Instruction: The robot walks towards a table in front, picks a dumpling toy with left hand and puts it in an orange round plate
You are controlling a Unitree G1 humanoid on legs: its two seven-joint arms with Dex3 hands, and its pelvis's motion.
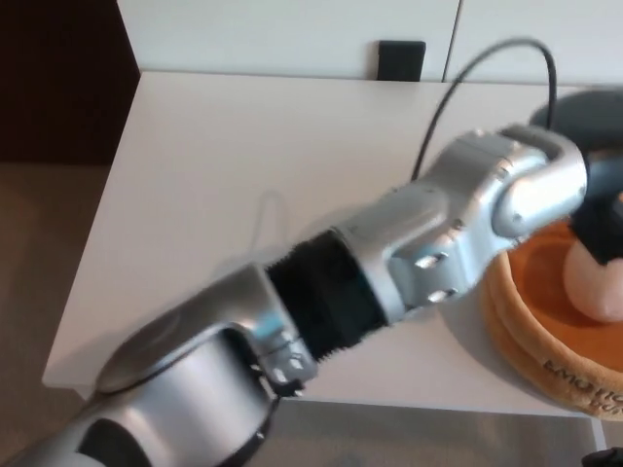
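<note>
While reaching across the white tabletop (pixel 243 175) from seven o'clock toward three, hanging the left hand (pixel 602 199) right over the orange round plate (pixel 531 336) at four o'clock of the view. Resting inside that plate, at the hand's six o'clock and touching it or very nearly so: the pale dumpling toy (pixel 594 287), partly cut by the picture's edge. Judging the step as the placing itself, close to its end, with the toy seemingly lying on the plate's floor. Not managing to tell whether the hand is pinching the toy or spread clear of it, being dark, blurred and half out of frame. Calling next, probably, for letting go if that is not done, then lifting away toward seven o'clock without dragging the toy over the soft rim. Arcing above the wrist toward twelve o'clock: a black cable (pixel 458 88), near a black wall box (pixel 401 58). Reading on the plate's outer rim, at five o'clock, only dark letters that look like "EMO", the rest being cut off and too small. Just showing at the bottom right corner: a dark tip of the right hand.
</note>
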